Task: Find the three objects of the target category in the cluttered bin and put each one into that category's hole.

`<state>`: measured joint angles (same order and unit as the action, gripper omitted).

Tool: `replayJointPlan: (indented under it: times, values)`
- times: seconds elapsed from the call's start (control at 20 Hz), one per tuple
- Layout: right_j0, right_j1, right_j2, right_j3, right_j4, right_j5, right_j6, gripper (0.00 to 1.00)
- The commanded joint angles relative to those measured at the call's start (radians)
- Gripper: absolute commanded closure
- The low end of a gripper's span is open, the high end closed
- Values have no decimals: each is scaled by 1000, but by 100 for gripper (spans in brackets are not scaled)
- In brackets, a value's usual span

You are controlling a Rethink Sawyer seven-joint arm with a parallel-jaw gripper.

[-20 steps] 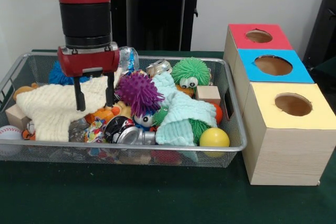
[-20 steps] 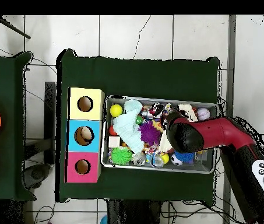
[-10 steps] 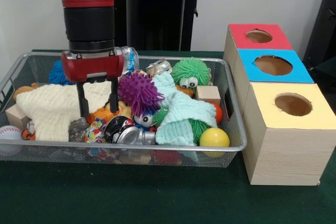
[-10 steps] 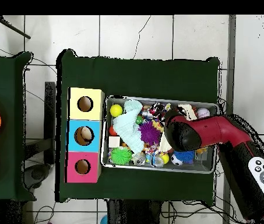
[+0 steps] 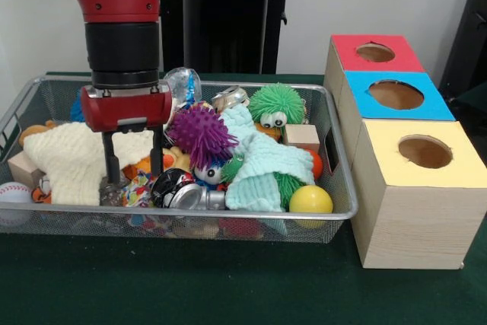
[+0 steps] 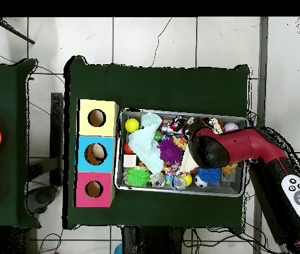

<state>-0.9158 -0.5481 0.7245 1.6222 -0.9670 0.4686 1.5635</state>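
Gripper lowered into the cluttered bin, fingers spread apart and empty.

The gripper (image 5: 133, 165) is set among toys beside the cream cloth (image 5: 72, 157), at 9 o'clock from the purple spiky ball (image 5: 202, 135). The mesh bin (image 5: 335, 150) is packed to its rims; the coloured boxes (image 5: 396, 97) are lined up at 3 o'clock.

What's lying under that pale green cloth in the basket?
Poking out from under the green cloth are a fuzzy green toy, an orange ball and a yellow ball. Anything deeper is covered.
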Motion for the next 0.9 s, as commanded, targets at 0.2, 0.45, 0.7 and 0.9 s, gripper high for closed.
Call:
replayJointPlan:
  times: [0.2, 0.45, 0.7, 0.9]
  values:
    - [10, 49, 28, -64, -97, -39, -230, 0]
    - [42, 37, -13, -40, -130, -72, -145, 0]
    - [56, 56, -31, -36, -168, -86, -134, 0]
    - [60, 75, -43, -35, -193, -102, -131, 0]
